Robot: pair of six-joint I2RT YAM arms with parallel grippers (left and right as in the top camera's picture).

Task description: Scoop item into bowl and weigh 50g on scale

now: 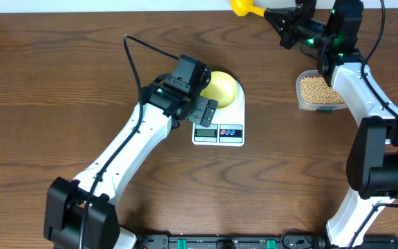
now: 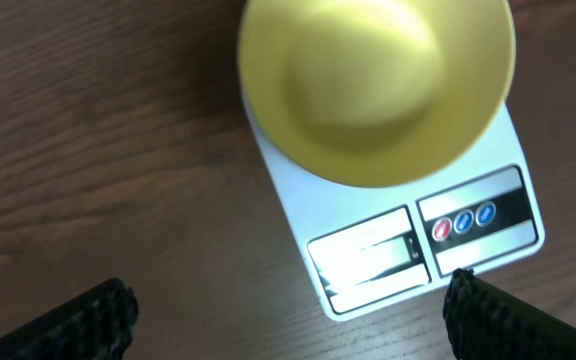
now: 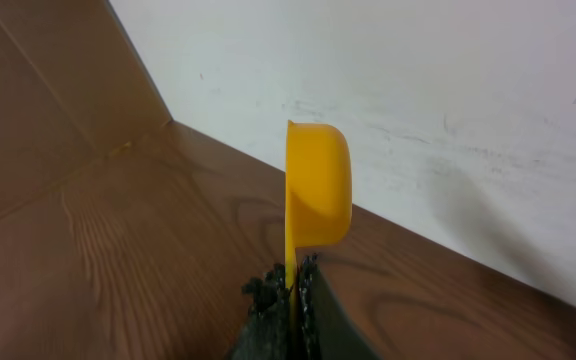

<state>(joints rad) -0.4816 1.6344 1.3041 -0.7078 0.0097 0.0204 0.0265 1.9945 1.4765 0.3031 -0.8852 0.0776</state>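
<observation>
The pale yellow-green bowl [image 1: 221, 88] stands empty on the white scale [image 1: 218, 131]; both fill the left wrist view, bowl [image 2: 378, 85] above the scale's display and buttons [image 2: 423, 240]. My left gripper [image 1: 200, 111] is open and empty, well above the scale's left edge [image 2: 288, 320]. My right gripper [image 1: 282, 24] is shut on the handle of the bright yellow scoop [image 1: 244, 7], held high at the table's back edge; in the right wrist view the scoop [image 3: 316, 190] stands on edge above my fingers [image 3: 293, 285]. The tan beans [image 1: 318, 90] lie in the clear tub.
The clear tub [image 1: 302, 102] sits on the right of the table under my right arm. A white wall [image 3: 448, 110] runs along the table's back edge. A black cable [image 1: 131, 59] loops over the table left of the scale.
</observation>
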